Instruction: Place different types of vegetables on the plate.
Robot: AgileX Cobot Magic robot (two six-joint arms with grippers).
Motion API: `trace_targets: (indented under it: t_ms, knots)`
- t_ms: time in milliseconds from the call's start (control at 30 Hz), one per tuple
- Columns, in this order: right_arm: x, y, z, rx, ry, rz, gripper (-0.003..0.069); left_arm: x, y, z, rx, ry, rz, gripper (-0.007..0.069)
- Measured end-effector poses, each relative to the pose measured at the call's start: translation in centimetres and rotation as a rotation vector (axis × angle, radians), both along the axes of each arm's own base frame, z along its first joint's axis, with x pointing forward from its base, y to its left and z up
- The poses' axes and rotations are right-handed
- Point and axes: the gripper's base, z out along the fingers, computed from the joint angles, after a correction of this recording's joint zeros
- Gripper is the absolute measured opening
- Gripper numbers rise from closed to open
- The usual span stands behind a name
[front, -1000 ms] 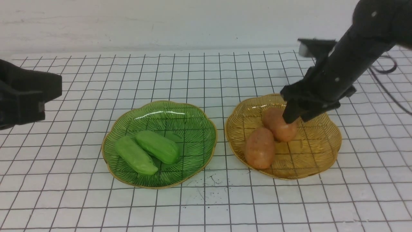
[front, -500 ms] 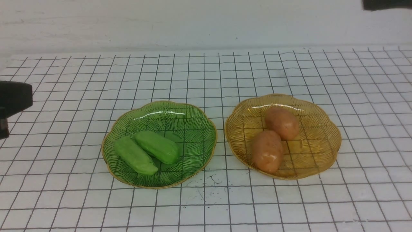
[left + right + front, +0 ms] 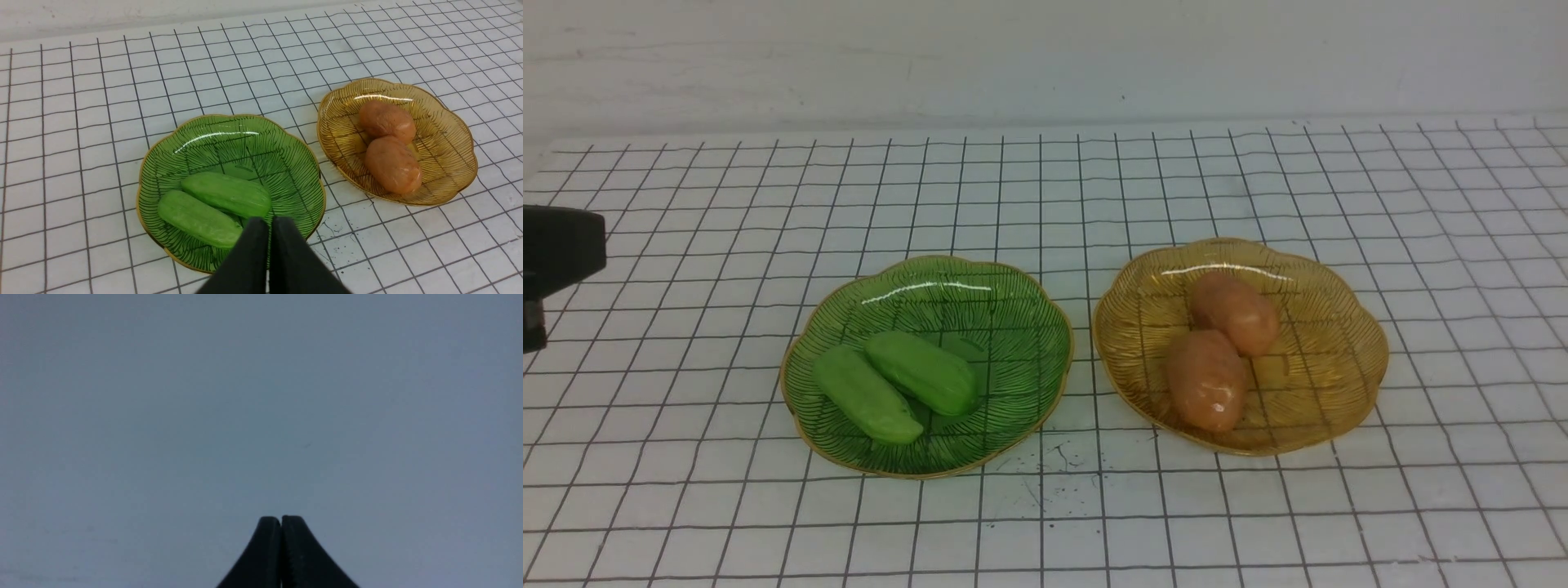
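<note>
Two light-green cucumber pieces (image 3: 866,396) (image 3: 923,371) lie side by side in the green plate (image 3: 1013,302). Two orange-brown potatoes (image 3: 1207,380) (image 3: 1235,313) lie touching in the amber plate (image 3: 1331,359). The left wrist view shows the same cucumbers (image 3: 198,218) (image 3: 226,194), potatoes (image 3: 393,164) (image 3: 386,121), green plate (image 3: 229,139) and amber plate (image 3: 449,134). My left gripper (image 3: 269,222) is shut and empty, held high above the table, left of the green plate. My right gripper (image 3: 281,520) is shut and empty against a blank grey-blue surface; it is out of the front view.
Both plates sit on a white table with a black grid (image 3: 1045,188). A pale wall (image 3: 1045,57) runs along the far edge. Part of my left arm (image 3: 556,253) shows at the left edge. Small dark specks (image 3: 1045,474) mark the table near the green plate.
My right arm, which was over the amber plate at the far potato a second ago, has lifted out of the front view. The near potato shifted right. My left arm drew back to the left.
</note>
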Motion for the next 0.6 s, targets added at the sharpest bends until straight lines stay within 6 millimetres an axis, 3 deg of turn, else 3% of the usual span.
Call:
trace_targets:
  t_ms: [133, 333, 600]
  knots:
    - [0.6, 0.0, -2.0, -0.009, 0.018, -0.011, -0.0014, 0.0, 0.0, -0.2, -0.004, 0.002, -0.002, -0.0008]
    - [0.7, 0.1, -2.2, -0.014, 0.029, -0.012, -0.0014, -0.4, 0.2, -1.6, 0.017, 0.011, 0.007, -0.0008]
    - [0.9, 0.1, -2.4, -0.020, 0.042, -0.011, -0.0014, -4.2, 1.6, -5.2, 0.008, -0.048, 0.014, -0.0008]
